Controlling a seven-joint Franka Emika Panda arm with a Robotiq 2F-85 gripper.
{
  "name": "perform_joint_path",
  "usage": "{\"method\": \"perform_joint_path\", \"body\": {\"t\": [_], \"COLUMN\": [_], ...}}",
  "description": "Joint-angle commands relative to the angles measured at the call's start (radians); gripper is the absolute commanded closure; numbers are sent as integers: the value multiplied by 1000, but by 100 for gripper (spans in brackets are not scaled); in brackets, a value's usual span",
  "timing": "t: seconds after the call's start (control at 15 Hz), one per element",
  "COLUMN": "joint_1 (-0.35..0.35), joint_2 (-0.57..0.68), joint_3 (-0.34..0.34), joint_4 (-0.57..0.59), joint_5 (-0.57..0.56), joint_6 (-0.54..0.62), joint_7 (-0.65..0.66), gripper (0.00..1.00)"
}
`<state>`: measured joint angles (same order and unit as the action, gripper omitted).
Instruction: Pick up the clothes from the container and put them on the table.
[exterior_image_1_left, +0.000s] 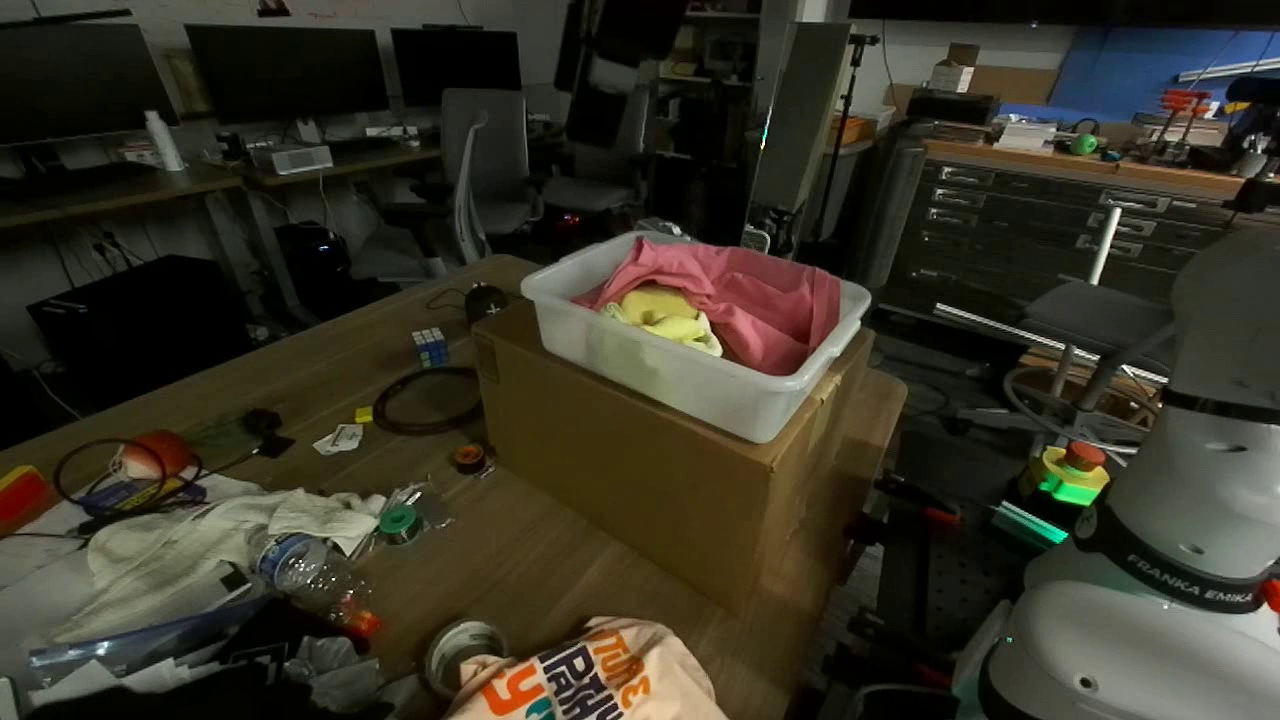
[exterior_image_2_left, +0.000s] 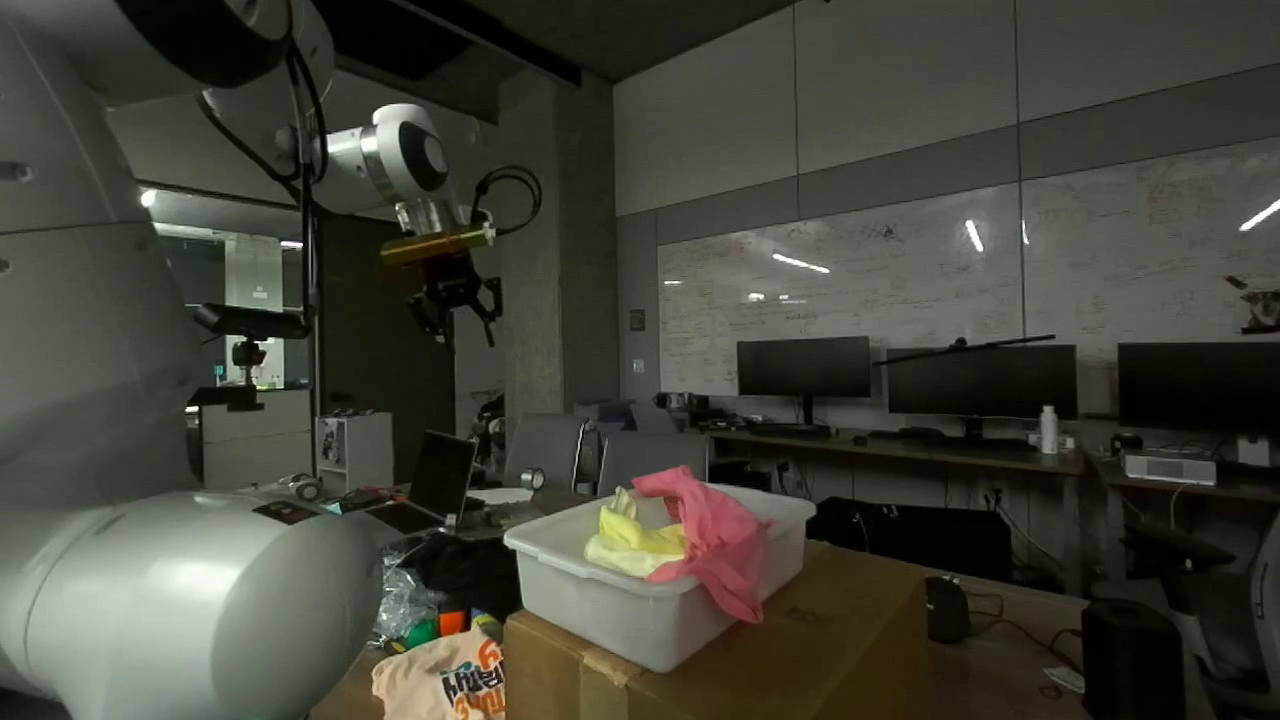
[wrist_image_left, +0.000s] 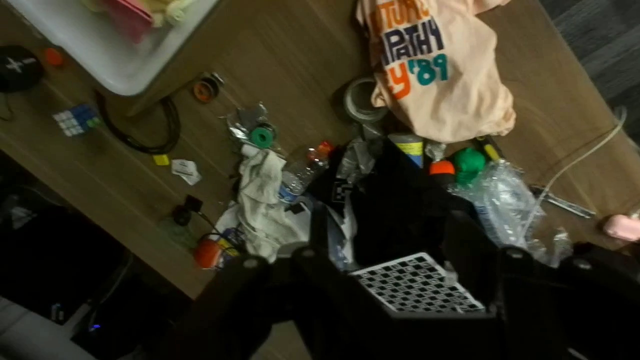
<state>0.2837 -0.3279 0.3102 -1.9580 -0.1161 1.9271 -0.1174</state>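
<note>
Because the pink cloth (exterior_image_2_left: 715, 535) hangs over the rim of the white container (exterior_image_2_left: 600, 605) and touches the yellow cloth (exterior_image_2_left: 632, 540) inside, the empty gripper (wrist_image_left: 389, 210), jaws apart, could catch the 2 together or drag the container off the cardboard box (exterior_image_1_left: 620, 490).

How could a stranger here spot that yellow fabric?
Find the big cardboard box on the table. A white tub sits on top. Inside, the yellow fabric lies crumpled beside pink cloth, told apart by its colour and smaller visible spread.
</note>
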Motion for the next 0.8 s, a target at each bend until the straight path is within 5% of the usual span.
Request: {"method": "perform_joint_path", "body": {"t": [0.0, 0.73], "joint_1": [-72, -236], "joint_2": [-60, -33], "joint_3": [-36, -185], "joint_4": [-53, -228], "joint_5": [-107, -198], "joint_6": [17, 62], "joint_7": [80, 174], "gripper": [5, 0]}}
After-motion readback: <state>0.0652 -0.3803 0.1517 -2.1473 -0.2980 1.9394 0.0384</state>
